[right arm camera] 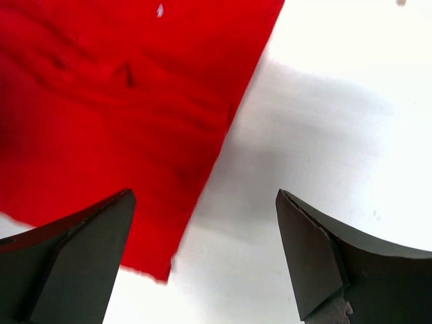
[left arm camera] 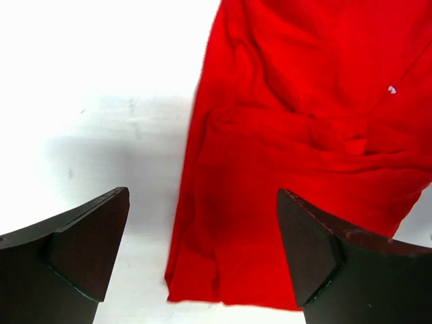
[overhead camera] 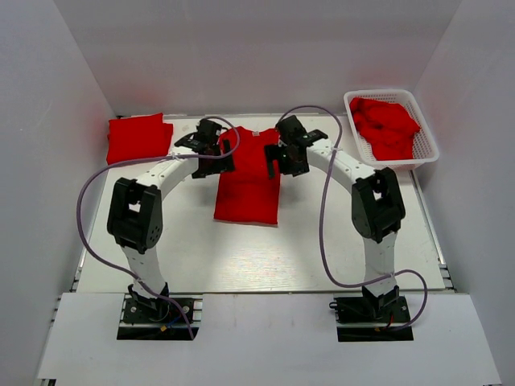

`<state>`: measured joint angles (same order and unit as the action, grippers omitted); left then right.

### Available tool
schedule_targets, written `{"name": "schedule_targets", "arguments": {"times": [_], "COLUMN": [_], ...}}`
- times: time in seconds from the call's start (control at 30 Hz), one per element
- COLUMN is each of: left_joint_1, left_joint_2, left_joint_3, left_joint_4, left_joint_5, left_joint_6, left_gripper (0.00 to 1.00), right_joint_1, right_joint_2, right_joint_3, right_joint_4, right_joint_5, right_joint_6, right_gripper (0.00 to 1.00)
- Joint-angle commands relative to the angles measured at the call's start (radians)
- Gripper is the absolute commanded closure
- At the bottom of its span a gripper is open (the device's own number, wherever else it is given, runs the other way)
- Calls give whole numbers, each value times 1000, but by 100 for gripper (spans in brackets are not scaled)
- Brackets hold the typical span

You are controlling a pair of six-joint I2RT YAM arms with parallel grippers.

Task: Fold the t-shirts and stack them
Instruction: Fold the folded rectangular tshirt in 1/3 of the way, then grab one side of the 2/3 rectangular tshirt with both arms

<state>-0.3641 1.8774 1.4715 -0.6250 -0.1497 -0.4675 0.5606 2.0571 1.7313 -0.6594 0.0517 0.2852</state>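
The centre-frame t-shirt (overhead camera: 248,181) is being folded by left pincer (left arm camera: 202,194) and right pincer (right arm camera: 204,194), both spread apart; gripping its upper corners seems required.

Spread t-shirt (overhead camera: 248,181) plain bright red, no print. Folded t-shirt (overhead camera: 138,137) same plain red. Basket (overhead camera: 428,143) white lattice, with plain red basket t-shirts (overhead camera: 386,125). Table (overhead camera: 241,257) white. Left gripper fingers (left arm camera: 88,250) dark brown-black. Cable (overhead camera: 80,209) pale purple.

Bright, even light bleaches the white table (overhead camera: 241,257) nearly featureless in the wrist views. Soft grey shadows edge the t-shirt (left arm camera: 304,169); the near fingers (right arm camera: 74,263) look perhaps slightly unfocused.
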Motion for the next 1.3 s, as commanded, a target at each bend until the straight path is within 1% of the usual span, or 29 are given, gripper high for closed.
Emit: {"name": "schedule_targets", "arguments": {"times": [0.0, 0.03, 0.07, 0.17, 0.23, 0.3, 0.4, 0.43, 0.47, 0.5, 0.53, 0.57, 0.6, 0.63, 0.7, 0.73, 0.8, 0.9, 1.03, 1.17, 1.23, 1.27], "left_joint_1": [8, 8, 8, 8, -2, -12, -12, -12, -12, -12, -12, -12, -12, -12, -12, -12, -12, -12, -12, -12, -12, -12], "left_joint_2": [-121, -162, -184, -253, -314, -349, -400, -415, -416, -416, -416, -416, -416, -416, -416, -426, -435, -435, -416, -406, -426, -426], "left_joint_3": [-22, -57, -77, -183, -271, -325, -445, -467, -488, -529, -545, -560, -586, -600, -623, -623, -648, -648, -662, -707, -717, -726], "left_joint_4": [-39, -39, -39, -39, -30, -21, 22, 34, 53, 74, 115, 140, 166, 220, 255, 269, 318, 341, 341, 364, 375, 375], "left_joint_5": [-30, -30, -21, 13, 47, 56, 114, 125, 125, 137, 147, 165, 174, 194, 194, 203, 203, 213, 213, 236, 236, 236], "left_joint_6": [-17, -17, -17, -17, -17, -17, 6, 15, 15, 15, 15, 15, 24, 24, 24, 24, 24, 24, 33, 33, 33, 33], "left_gripper": [0, 0, 0, 0, 0, 0, 0, 0, 0, 0, 0, 0, 0, 0, 0, 0, 0, 0, 0, 0, 0, 1], "right_joint_1": [7, 12, 15, 31, 38, 48, 67, 73, 79, 90, 91, 96, 114, 117, 131, 142, 148, 159, 174, 188, 188, 190], "right_joint_2": [-149, -175, -186, -242, -291, -325, -365, -380, -396, -397, -399, -399, -397, -393, -376, -370, -367, -368, -356, -310, -289, -282], "right_joint_3": [-55, -108, -127, -217, -323, -387, -470, -486, -537, -549, -562, -590, -595, -596, -592, -589, -596, -607, -608, -578, -570, -569], "right_joint_4": [21, 35, 46, 56, 81, 95, 130, 176, 193, 216, 245, 285, 311, 317, 328, 328, 327, 336, 334, 311, 314, 308], "right_joint_5": [-39, -76, -108, -136, -147, -150, -142, -142, -142, -148, -141, -142, -141, -121, -92, -25, 20, 77, 115, 116, 106, 102], "right_joint_6": [-52, -64, -67, -51, -34, -21, 20, 66, 80, 97, 167, 180, 234, 250, 285, 330, 394, 458, 491, 496, 502, 500], "right_gripper": [10, 10, 10, 10, 10, 10, 10, 10, 10, 10, 10, 10, 10, 10, 10, 10, 10, 10, 10, 10, 10, 10]}}
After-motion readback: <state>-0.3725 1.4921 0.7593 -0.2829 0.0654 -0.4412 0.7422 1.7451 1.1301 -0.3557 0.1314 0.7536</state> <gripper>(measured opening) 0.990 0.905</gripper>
